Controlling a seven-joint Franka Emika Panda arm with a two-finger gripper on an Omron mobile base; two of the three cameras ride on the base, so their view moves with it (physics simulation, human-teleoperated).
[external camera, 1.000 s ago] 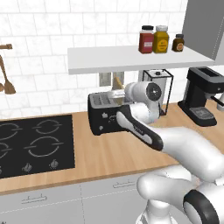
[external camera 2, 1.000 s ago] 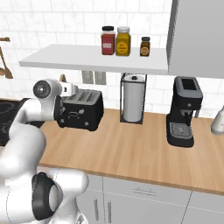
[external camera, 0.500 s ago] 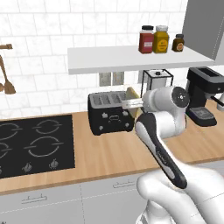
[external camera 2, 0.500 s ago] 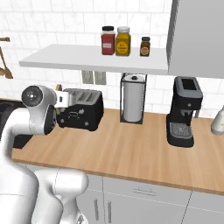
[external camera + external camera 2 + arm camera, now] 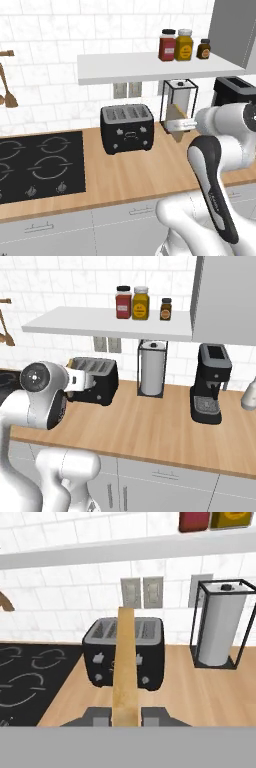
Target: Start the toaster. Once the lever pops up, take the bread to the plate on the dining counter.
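- Swinging away from the black boxy four-slot toaster (image 5: 127,128), the white arm has carried its hand (image 5: 181,125) to the right over the last second, so the toaster front, half hidden by the arm earlier, now shows in full from the left base view.
- That hand is pinched shut on a thin pale tan slice of bread (image 5: 174,116), which is up in the air, clear of the slots and level with the toaster's upper half.
- From the left, the slice hangs in front of the black wire-framed paper towel holder (image 5: 179,102), to the right of the toaster.
- In the hand view the bread (image 5: 125,667) stands edge-on between the two fingertips and rises straight up across the toaster (image 5: 124,652) behind it.
- From the right, the hand (image 5: 85,382) covers the left part of the toaster's front, with the arm's round joint in front.
- Underneath lies the light-wood counter (image 5: 165,423), which carries the toaster, the towel holder and a black coffee machine (image 5: 211,383).
- Three jars (image 5: 183,45) stand on the white wall shelf (image 5: 145,66) above.
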